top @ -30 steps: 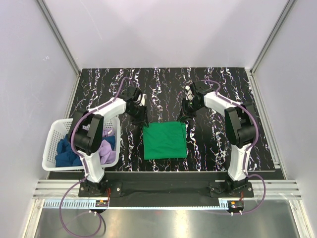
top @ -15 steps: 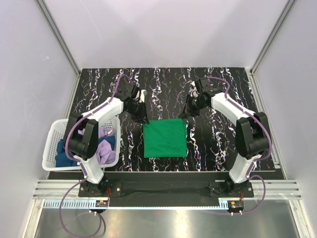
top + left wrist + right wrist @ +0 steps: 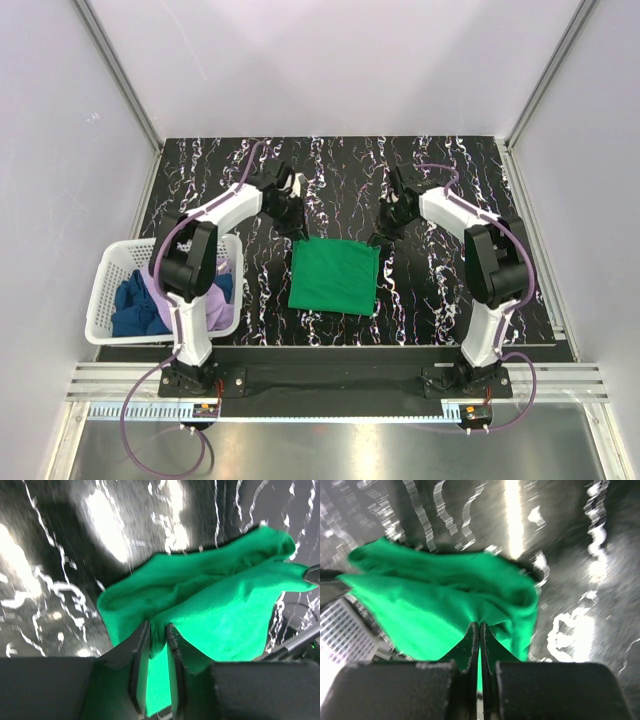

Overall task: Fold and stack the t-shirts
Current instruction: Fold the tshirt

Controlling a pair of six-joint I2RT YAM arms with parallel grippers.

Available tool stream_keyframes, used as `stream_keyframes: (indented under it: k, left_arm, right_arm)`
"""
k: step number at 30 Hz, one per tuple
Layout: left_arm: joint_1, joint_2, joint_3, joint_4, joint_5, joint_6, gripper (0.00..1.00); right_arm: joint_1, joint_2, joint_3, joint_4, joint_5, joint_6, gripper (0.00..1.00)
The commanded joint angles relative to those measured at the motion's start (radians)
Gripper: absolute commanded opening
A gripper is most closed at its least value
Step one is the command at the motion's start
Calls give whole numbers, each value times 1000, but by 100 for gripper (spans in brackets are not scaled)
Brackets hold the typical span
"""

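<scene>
The green t-shirt (image 3: 333,278) is lying mid-counter (image 3: 440,170) as a folded rectangle. Its near edge is resting flat and its two far corners are sitting lifted.

The far edge is running left to right, and the next move is turning on that line. One far corner is sitting in each set of jaws, so the cloth is hanging on the near side of both, toward the arm bases.

- **Left jaws:** pinching the far-left corner, only narrowly parted, with green cloth bunching between them in the left wrist view.
- **Right jaws:** clamping the far-right corner, pressed almost together on a thin fold.

I am judging that both need to travel together and parallel, or the edge will skew.

The lilac t-shirt (image 3: 215,305) and dark blue t-shirt (image 3: 130,305) are lying in the white basket (image 3: 105,275) at the left, touching each other.
</scene>
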Motion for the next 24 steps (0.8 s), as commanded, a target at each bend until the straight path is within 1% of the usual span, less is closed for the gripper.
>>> stream_keyframes:
  k: [1,4,6,7,9,11,12,14,15,17,19,20,21,22,24]
  left_arm:
    - [10,58,72,7,-30,27,25]
    - [18,80,101,-12,-73,41,26]
    - [24,86,114,-16,-105,42,36]
    - [27,86,121,-25,-124,42,38]
    - [30,58,120,-42,-168,41,46]
    - [30,21,117,-52,-199,35,55]
    - [28,-29,103,-50,-201,36,59]
    - [27,-78,95,-53,-192,30,61]
    - [25,-126,83,-52,-166,26,63]
    - [21,-157,69,-49,-98,9,65]
    - [18,-184,49,-32,-34,-13,65]
    - [16,-189,34,14,5,-39,64]
    - [16,-192,-10,48,95,-57,62]
    - [16,-190,-33,75,118,-80,58]
    - [16,-180,-112,184,198,-145,54]
  right_arm:
    - [-20,51,41,40,80,-6,0]
    - [-42,89,66,42,107,-13,0]
    - [-54,100,69,54,113,-19,0]
    - [-57,106,83,48,124,-24,0]
    - [-63,134,106,20,133,-56,9]
    - [-63,149,152,-16,172,-84,21]
    - [-62,142,166,-50,191,-110,25]
    - [-60,93,175,-75,242,-131,33]
    - [-62,76,176,-104,251,-145,42]
    - [-53,22,173,-145,255,-159,50]
    - [-34,-19,141,-149,241,-168,53]
    - [-13,-57,126,-139,213,-167,52]
    - [-7,-73,106,-95,168,-155,52]
    - [0,-82,68,-69,65,-133,48]
    - [-2,-91,19,52,-43,-45,43]
